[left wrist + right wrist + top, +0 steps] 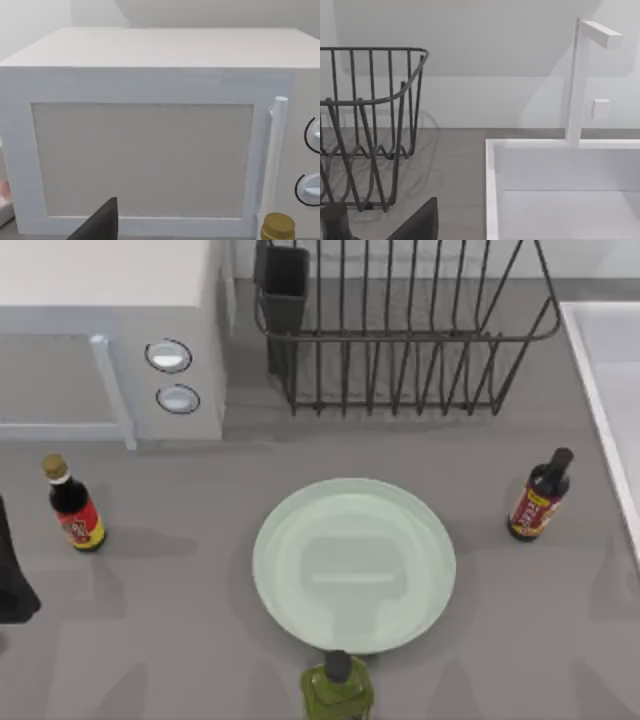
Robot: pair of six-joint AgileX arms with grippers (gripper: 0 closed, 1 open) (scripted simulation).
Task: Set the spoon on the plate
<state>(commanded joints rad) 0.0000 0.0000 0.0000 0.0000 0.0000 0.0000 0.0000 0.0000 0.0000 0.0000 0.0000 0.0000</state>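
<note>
Grey table (180,640), bare plate (354,565) — wrist views: microwave (150,145), sink (560,190)

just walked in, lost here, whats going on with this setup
Nothing is being handled at the moment. The mint-green plate sits bare in the middle of the table, with three bottles around it, a microwave and a wire dish rack behind. The left arm sits at the table's left edge. The spoon has not been set on the plate yet.

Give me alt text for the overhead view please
A pale green plate sits bare at the middle of a grey table, ringed by three bottles. A microwave and wire dish rack stand behind it.
</note>
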